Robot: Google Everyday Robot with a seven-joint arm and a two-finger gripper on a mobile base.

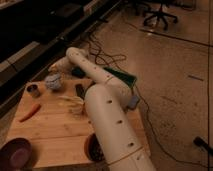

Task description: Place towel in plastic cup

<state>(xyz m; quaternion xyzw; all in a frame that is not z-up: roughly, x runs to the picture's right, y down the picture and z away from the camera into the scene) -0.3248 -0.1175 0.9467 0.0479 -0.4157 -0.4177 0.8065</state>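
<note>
A pale bluish-white crumpled towel sits at the far left of the wooden table; it seems bunched in or over a cup, and I cannot make out the cup itself. My gripper is at the end of the white arm, just above and behind the towel. It is open and not holding the towel; whether it touches the towel is unclear.
A small dark can stands left of the towel. An orange carrot-like item, a yellowish item and a dark object lie mid-table. A purple bowl and a dark bowl are at the front. Cables and an office chair are beyond.
</note>
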